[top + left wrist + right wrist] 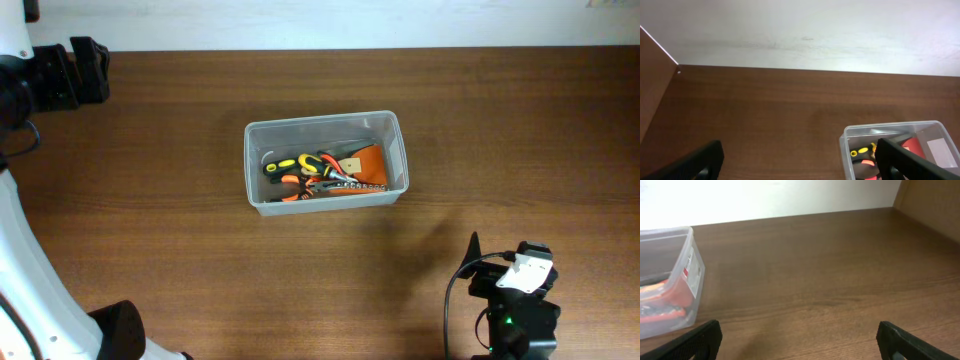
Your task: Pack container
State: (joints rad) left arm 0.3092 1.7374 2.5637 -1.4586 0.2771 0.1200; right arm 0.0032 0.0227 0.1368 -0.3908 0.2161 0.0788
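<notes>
**A:** Start at the jaws. What are they doing?

**B:** The left jaws stand wide open. In the left wrist view the two black fingertips (pixel 700 161) sit at the lower corners of the frame with bare wood and part of a clear container in view between them. The right jaws are spread just as wide, black fingertips (pixel 697 341) at both lower corners, holding nothing.

**A:** And outward from there?

**B:** First the brown wood-grain counter (pixel 500 120). On it is the clear plastic rectangular container (pixel 322 121) with rounded corners and a rim, near the middle of the overhead frame, slightly above centre. Both arms are well apart from it, the left at the upper left of that frame and the right at the lower right.

**A:** What's inside?

**B:** A yellow-and-black-handled tool (pixel 285 163), orange-handled pliers (pixel 292 181) and a flat orange piece (pixel 368 160). They are bunched toward the lower long wall.

**A:** How will it handle?

**B:** I judge the thin, see-through walls to be light on their own and likely to flex under a squeeze. They look smooth, so they are probably slippery against hard pads. The tools look like metal, so most of the weight is theirs. It sits off-centre, and a lift from one end could tip the container or let the load slide.

**A:** So where should it be gripped?

**B:** At the rim, which should be the stiffest part and gives a lip to catch. I would pinch over the top edge of each short wall, one arm per end, and keep it level.
</notes>
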